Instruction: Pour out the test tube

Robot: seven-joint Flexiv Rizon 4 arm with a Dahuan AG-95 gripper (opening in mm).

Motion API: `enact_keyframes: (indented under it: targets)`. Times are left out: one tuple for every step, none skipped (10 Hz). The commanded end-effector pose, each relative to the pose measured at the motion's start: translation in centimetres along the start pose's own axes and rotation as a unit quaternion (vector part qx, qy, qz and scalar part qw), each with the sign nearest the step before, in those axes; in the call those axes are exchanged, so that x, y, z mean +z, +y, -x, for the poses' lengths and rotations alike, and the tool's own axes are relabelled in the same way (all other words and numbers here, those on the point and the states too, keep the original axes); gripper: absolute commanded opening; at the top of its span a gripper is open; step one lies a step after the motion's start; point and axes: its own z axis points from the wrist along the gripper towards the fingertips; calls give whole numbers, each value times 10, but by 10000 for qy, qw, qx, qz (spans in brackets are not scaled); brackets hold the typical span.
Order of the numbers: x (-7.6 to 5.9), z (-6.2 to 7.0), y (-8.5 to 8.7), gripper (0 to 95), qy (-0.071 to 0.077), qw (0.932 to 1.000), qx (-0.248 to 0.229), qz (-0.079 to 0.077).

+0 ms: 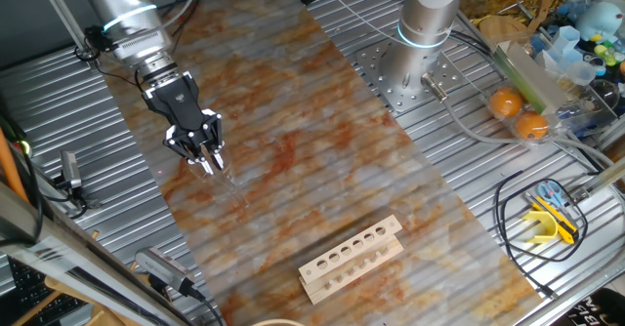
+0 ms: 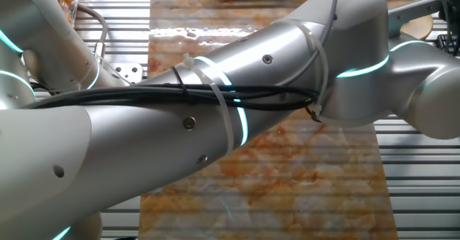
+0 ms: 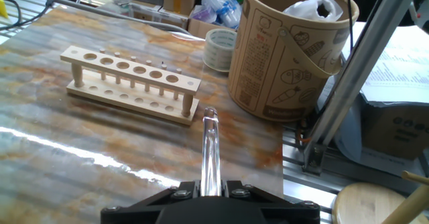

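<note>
My gripper [image 1: 207, 160] is shut on the test tube [image 3: 210, 147], a slim clear glass tube that sticks out ahead of the fingers in the hand view, its open mouth pointing away. In one fixed view the tube [image 1: 228, 182] shows faintly below the black fingers, slanting down toward the mat. The gripper [image 3: 211, 187] hangs over the left part of the marbled mat [image 1: 322, 141]. The pale wooden rack [image 1: 351, 258] lies on the mat nearer the front, apart from the gripper; it also shows in the hand view [image 3: 131, 83]. No beaker is in view.
A second arm's base [image 1: 427, 33] stands at the mat's far edge. Two oranges [image 1: 519, 113], cables and scissors [image 1: 555, 209] lie at the right. In the hand view a brown paper bucket [image 3: 288, 46] and a tape roll [image 3: 220, 48] stand beyond the rack. The arm [image 2: 215, 125] blocks the other fixed view.
</note>
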Motion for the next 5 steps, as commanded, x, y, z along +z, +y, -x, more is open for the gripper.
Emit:
enact_keyframes:
  targets:
    - [0, 0, 0, 0, 5, 10000, 5, -12]
    - [0, 0, 0, 0, -3, 10000, 3, -16]
    - [0, 0, 0, 0, -28, 10000, 7, -35]
    - [0, 0, 0, 0, -47, 10000, 11, -49]
    - [0, 0, 0, 0, -90, 9999, 28, -79]
